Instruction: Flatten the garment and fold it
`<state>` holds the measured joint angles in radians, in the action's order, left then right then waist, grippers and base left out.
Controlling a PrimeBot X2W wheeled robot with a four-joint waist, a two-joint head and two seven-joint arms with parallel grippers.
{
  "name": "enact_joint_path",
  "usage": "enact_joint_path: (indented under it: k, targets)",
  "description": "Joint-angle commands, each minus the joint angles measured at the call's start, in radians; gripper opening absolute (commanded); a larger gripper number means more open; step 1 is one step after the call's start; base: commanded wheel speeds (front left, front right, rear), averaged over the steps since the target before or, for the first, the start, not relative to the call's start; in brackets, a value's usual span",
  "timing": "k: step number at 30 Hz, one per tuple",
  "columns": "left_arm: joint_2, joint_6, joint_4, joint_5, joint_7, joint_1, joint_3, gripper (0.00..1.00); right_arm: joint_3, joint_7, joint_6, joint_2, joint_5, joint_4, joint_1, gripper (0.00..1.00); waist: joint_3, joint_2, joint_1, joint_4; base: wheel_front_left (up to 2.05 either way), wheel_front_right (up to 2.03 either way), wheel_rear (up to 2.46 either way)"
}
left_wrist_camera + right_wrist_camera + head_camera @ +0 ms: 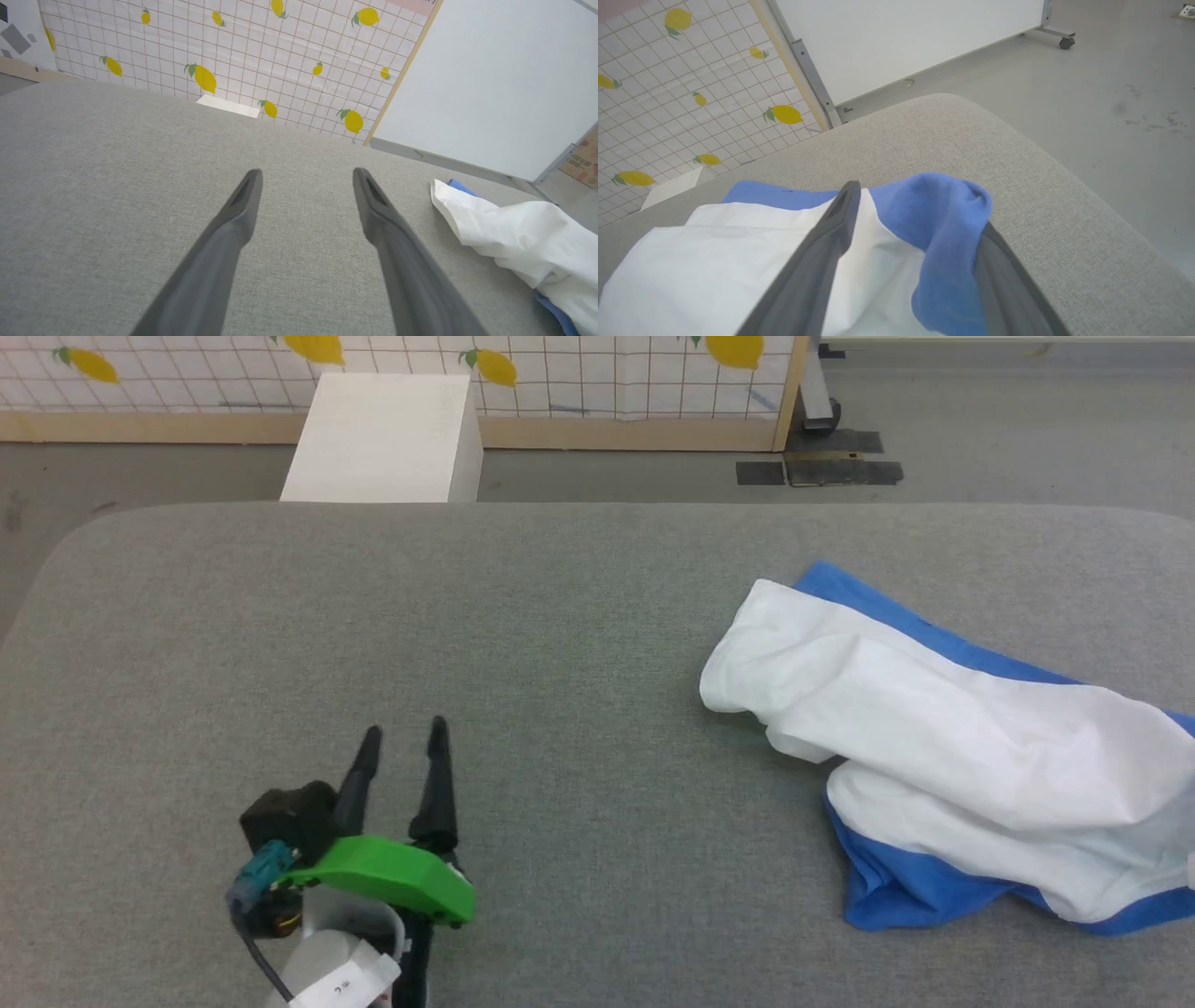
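Garment (943, 728) lying as a crumpled, elongated heap on the right part of the grey padded surface (560, 616). The white body is uppermost, with blue cloth along the far edge and bunched under the near end. The heap runs past the right edge of the head view.

Left gripper (404, 728) is over bare surface at the lower left, well apart from the cloth, with its jaws spread and holding nothing. Right gripper (917, 205), in its own wrist view, is at the garment's end near a rounded corner of the surface. Its jaws are spread, white cloth lies between them, and a blue sleeve (952, 210) is draped over one finger. Nothing appears pinched.

Handling, as judged:
- **Weight and stiffness:** the fabric is light, limp and not fragile. It will sag from any single hold and fall back into folds rather than keep a shape.
- **Friction:** on the textured covering it should drag rather than slide, so spreading calls for lifting, not pushing.
- **Layers:** they are stacked here, so a deep pinch risks taking several at once.

Best holds are firm edges, such as a sleeve opening or a shoulder seam, one per arm. The blue sleeve on the right finger is the nearest such hold. Hem and neckline cannot be made out in this heap.
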<state>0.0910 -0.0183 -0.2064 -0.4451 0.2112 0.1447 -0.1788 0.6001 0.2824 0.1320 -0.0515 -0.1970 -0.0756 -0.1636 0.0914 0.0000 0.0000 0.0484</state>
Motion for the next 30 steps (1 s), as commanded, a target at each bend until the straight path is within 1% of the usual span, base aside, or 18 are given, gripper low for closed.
enact_joint_path:
  k: [1,4,7,9,11,13,16,19,23,27,30]
  targets:
    - [-0.011,0.015,0.010,-0.017,-0.015,0.008,-0.019,1.00,-0.017,-0.016,-0.001,0.001,-0.012,0.017,0.011,1.00,-0.003,0.0000,0.0000,-0.009,0.00,0.00,0.00]
    - [-0.023,0.045,0.016,-0.035,-0.072,0.051,-0.082,1.00,-0.042,-0.024,-0.001,0.001,-0.025,0.043,0.025,1.00,0.004,0.0000,0.0000,-0.023,0.00,0.00,0.00]
    - [-0.034,0.080,0.011,-0.063,-0.153,0.127,-0.180,1.00,-0.061,-0.008,-0.001,0.001,-0.030,0.062,0.028,1.00,0.018,0.0000,0.0000,-0.044,0.00,0.00,0.00]
    - [-0.038,0.098,-0.007,-0.086,-0.221,0.185,-0.262,1.00,-0.045,0.011,-0.001,0.001,-0.010,0.065,0.025,1.00,0.029,0.0000,0.0000,-0.062,0.00,0.00,0.00]
    - [-0.040,0.105,-0.028,-0.116,-0.283,0.229,-0.329,1.00,-0.032,0.026,-0.001,0.001,0.018,0.064,0.019,1.00,0.039,0.0000,0.0000,-0.080,0.00,0.00,0.00]
    - [-0.040,0.104,-0.045,-0.195,-0.358,0.292,-0.440,1.00,-0.024,0.058,-0.001,0.001,0.040,0.051,0.006,1.00,0.057,0.0000,0.0000,-0.110,0.00,0.00,0.00]
    - [-0.040,0.075,-0.076,-0.271,-0.439,0.362,-0.564,1.00,-0.033,0.075,-0.001,0.001,0.050,0.039,-0.015,1.00,0.084,0.0000,0.0000,-0.153,0.00,0.00,0.00]
    - [-0.041,0.033,-0.121,-0.313,-0.494,0.416,-0.655,1.00,-0.046,0.073,-0.001,0.001,0.053,0.025,-0.030,1.00,0.112,0.0000,0.0000,-0.189,0.00,0.00,0.00]
    - [-0.041,-0.026,-0.198,-0.332,-0.520,0.476,-0.748,1.00,-0.065,0.057,-0.001,0.001,0.029,0.001,-0.046,1.00,0.148,0.0000,0.0000,-0.228,0.00,0.00,0.00]
    - [-0.041,-0.081,-0.265,-0.344,-0.541,0.519,-0.820,1.00,-0.075,0.040,-0.001,0.001,0.012,-0.016,-0.053,1.00,0.175,0.0000,0.0000,-0.251,0.00,0.00,0.00]
    - [-0.041,-0.106,-0.303,-0.364,-0.566,0.536,-0.868,1.00,-0.077,0.029,-0.001,0.001,0.004,-0.025,-0.058,1.00,0.187,0.0000,0.0000,-0.259,0.00,0.00,0.00]
